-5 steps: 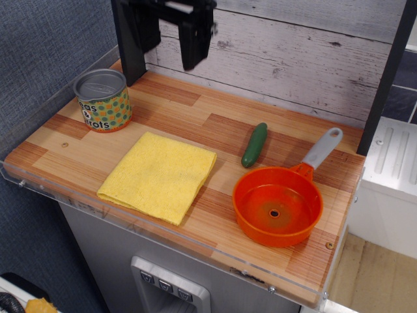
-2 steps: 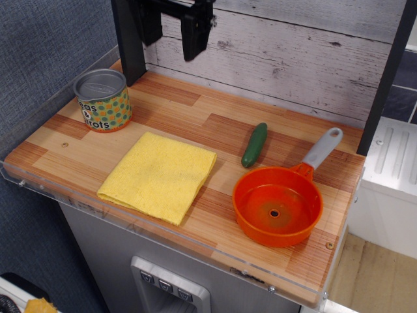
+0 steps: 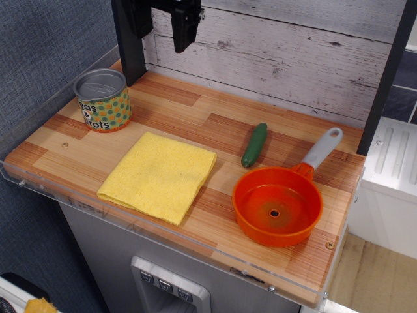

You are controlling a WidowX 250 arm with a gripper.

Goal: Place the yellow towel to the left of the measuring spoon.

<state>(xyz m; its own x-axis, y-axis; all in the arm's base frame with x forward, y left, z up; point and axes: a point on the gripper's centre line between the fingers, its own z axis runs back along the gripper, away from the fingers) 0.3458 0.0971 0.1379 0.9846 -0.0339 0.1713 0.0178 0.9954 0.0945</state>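
The yellow towel [image 3: 158, 175] lies folded and flat on the wooden counter, left of centre near the front edge. The measuring spoon [image 3: 278, 205], an orange round scoop with a grey handle pointing to the back right, sits to the towel's right. My black gripper [image 3: 163, 26] hangs high at the back left, well above and behind the towel. Its fingers stand apart and hold nothing. Its upper part is cut off by the frame's top edge.
A tin can [image 3: 103, 100] with a dotted label stands at the back left. A small green cucumber [image 3: 255, 144] lies between towel and spoon handle. A black post [image 3: 128, 52] rises behind the can. A clear plastic lip [image 3: 130, 225] lines the counter's front edge.
My gripper has moved up and to the left, away from the counter. The towel, spoon, can and cucumber have not moved.
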